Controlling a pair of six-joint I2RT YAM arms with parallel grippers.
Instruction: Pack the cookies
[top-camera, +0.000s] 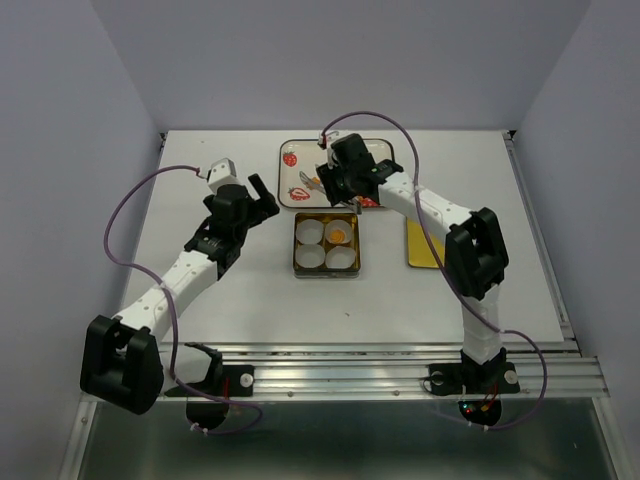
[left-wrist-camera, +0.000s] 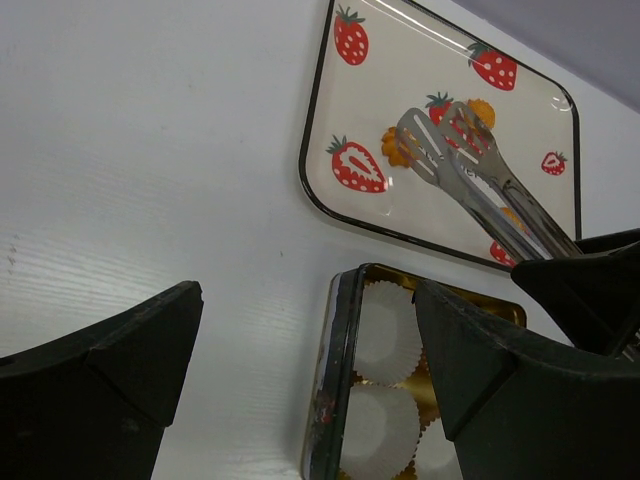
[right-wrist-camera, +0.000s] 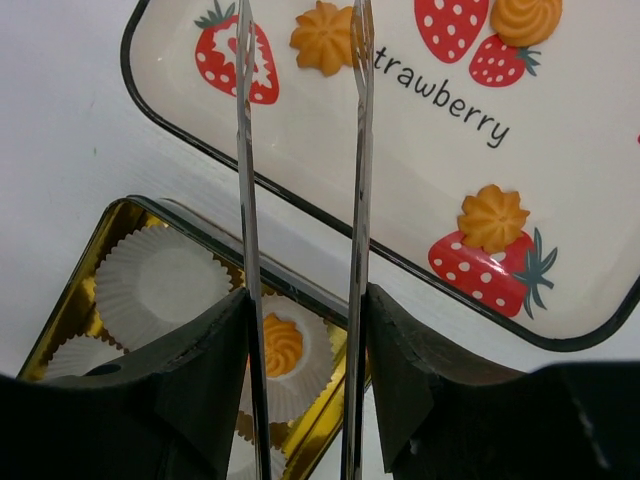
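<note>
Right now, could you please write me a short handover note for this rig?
Left claw: open, empty, left of the tin.
Right claw: shut on tongs, tips open over the tray.
Done: one cookie sits in a paper cup.
To do: three cookies on the tray; three cups empty.

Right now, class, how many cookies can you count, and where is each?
4. One cookie lies by the tray's left strawberry, another by the top strawberries, a third at the lower strawberry. The fourth sits in a paper cup in the gold tin. None seems hidden.
</note>
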